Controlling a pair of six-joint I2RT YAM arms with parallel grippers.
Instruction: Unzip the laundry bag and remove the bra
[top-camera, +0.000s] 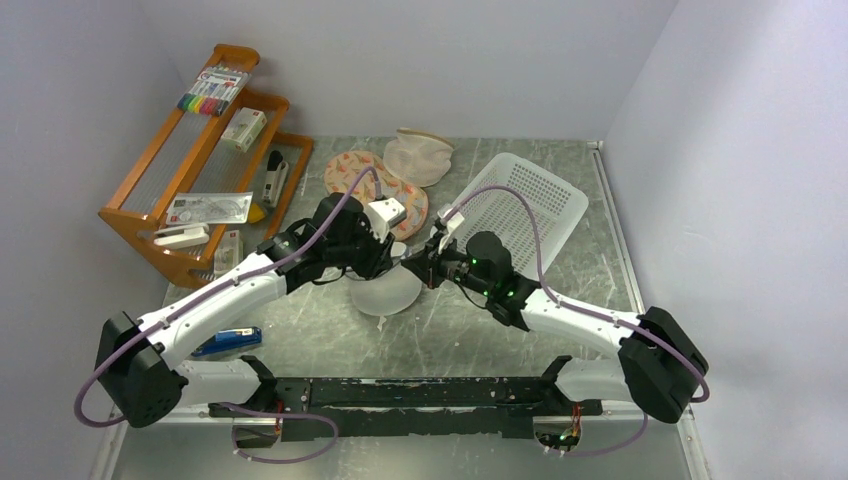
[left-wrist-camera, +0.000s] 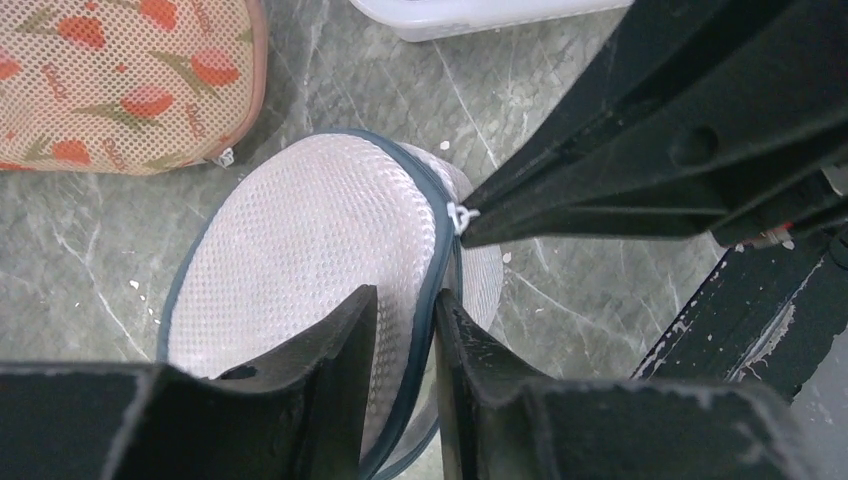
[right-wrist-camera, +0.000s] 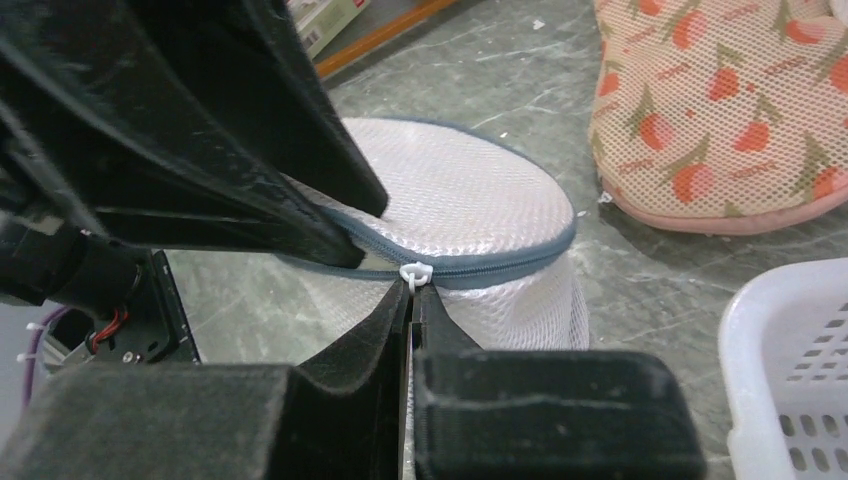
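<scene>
Near the middle of the grey tabletop (top-camera: 450, 335), between both grippers: round, dome-shaped white mesh laundry bag (top-camera: 388, 292) with thin dark zip rim (left-wrist-camera: 437, 250). Fingers of left gripper (left-wrist-camera: 405, 300) partly open, closing on that rim. Fingers of right gripper (right-wrist-camera: 412, 290) pressed together, clamping the small white zip pull (right-wrist-camera: 414, 272) just along the rim.
</scene>
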